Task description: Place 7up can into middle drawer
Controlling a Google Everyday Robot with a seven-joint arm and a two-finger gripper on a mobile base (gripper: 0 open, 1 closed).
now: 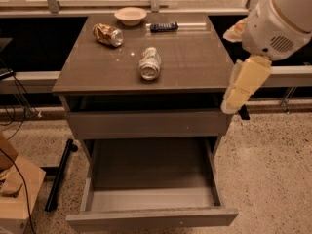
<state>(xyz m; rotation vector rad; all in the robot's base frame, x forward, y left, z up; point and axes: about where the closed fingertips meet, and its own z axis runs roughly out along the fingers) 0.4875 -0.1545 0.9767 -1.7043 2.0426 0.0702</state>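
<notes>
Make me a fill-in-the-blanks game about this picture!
1. The 7up can lies on its ____ on the cabinet top.
2. The middle drawer stands ____, not shut.
3. The gripper hangs by the cabinet top's ____ edge.
Missing words: side, open, right.

The scene was lit dimly from above. Soft glare was seen on the grey-brown cabinet top (195, 57), and the open grey metal middle drawer (151, 217) was shadowed inside. The cream gripper (230, 105), beside the top's right edge, was brightly lit.
</notes>
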